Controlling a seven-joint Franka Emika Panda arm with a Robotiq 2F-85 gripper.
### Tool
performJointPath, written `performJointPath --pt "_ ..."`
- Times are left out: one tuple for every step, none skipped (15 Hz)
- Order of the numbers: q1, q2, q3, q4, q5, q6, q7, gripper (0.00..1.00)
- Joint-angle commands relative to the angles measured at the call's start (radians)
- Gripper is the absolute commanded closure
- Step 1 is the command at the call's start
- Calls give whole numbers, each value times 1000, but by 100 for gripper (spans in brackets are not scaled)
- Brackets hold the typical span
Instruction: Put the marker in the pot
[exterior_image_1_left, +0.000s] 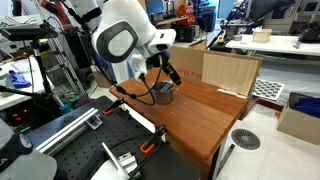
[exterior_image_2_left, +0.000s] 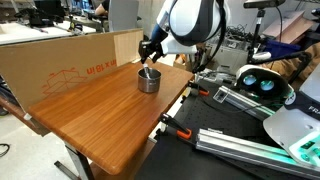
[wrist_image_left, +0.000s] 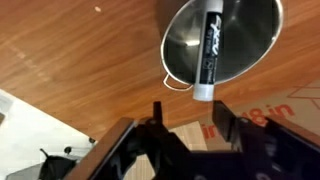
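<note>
In the wrist view the black marker (wrist_image_left: 208, 42) lies slanted in the grey steel pot (wrist_image_left: 252, 40), its pale end sticking out over the near rim. My gripper (wrist_image_left: 190, 108) is open just above that end, its two dark fingers well apart and not touching it. In both exterior views the gripper (exterior_image_1_left: 166, 79) (exterior_image_2_left: 148, 62) hangs right over the pot (exterior_image_1_left: 163, 93) (exterior_image_2_left: 149, 81), which stands on the wooden table near the cardboard.
The wooden table (exterior_image_1_left: 200, 115) (exterior_image_2_left: 100, 110) has a cardboard box (exterior_image_1_left: 228, 70) (exterior_image_2_left: 70, 62) along its far side. Orange-handled clamps (exterior_image_1_left: 150, 147) (exterior_image_2_left: 172, 126) grip the black platform's edge beside the robot base. Metal rails and lab gear lie beyond the table's edge.
</note>
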Motion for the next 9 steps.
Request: performJointPath --pt "29 6 -19 2 24 3 -3 11" --pt "26 3 -15 0 23 3 0 3" --pt "23 -1 -11 -2 21 3 3 0" --pt "21 -5 -8 -6 23 3 6 0" --pt "22 -12 -8 -6 24 -2 8 0" --pt "31 -16 -15 -6 32 -5 4 0" --pt "40 -28 -22 -6 40 -19 2 0" --pt "45 -48 -25 -4 48 -44 5 0" --pt "54 -61 -30 -1 60 -55 2 0"
